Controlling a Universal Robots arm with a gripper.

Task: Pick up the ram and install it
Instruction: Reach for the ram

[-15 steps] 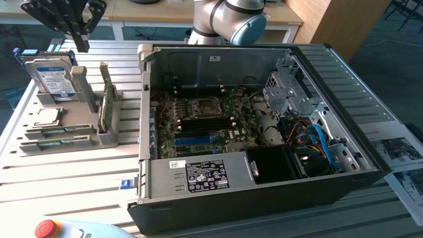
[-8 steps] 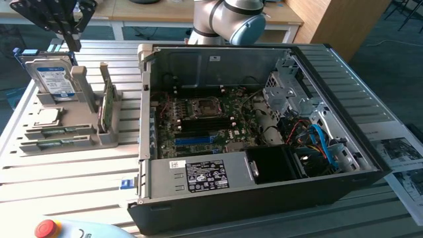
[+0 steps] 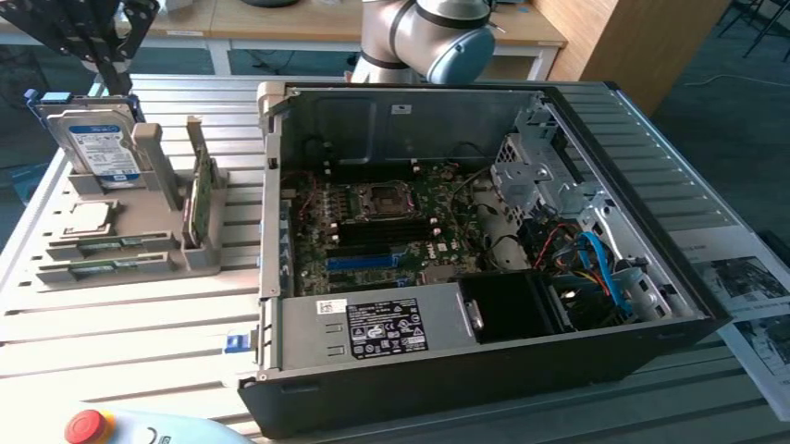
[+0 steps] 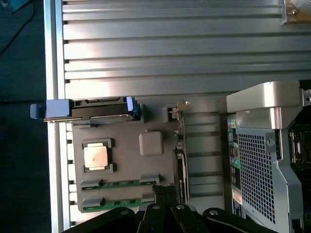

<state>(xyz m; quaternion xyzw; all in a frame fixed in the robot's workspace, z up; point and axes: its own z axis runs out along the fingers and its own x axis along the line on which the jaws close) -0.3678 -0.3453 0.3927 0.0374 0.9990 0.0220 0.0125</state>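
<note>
At the surface's edge, exterior view's left: ram sits slotted in grey holder. Hand hovers over its end, looks closed together, empty. Risk: off-centre descent clips the upright card alongside.

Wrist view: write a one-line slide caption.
Gripper above the grey parts tray with two ram sticks, processor and hard drive, beside the computer case.

Ribbed, brushed metal for the table; matt grey plastic for the holder; matt black paint outside the computer case, grey sheet metal inside; green circuit board for the ram; shiny silver metal on the hard drive
</note>
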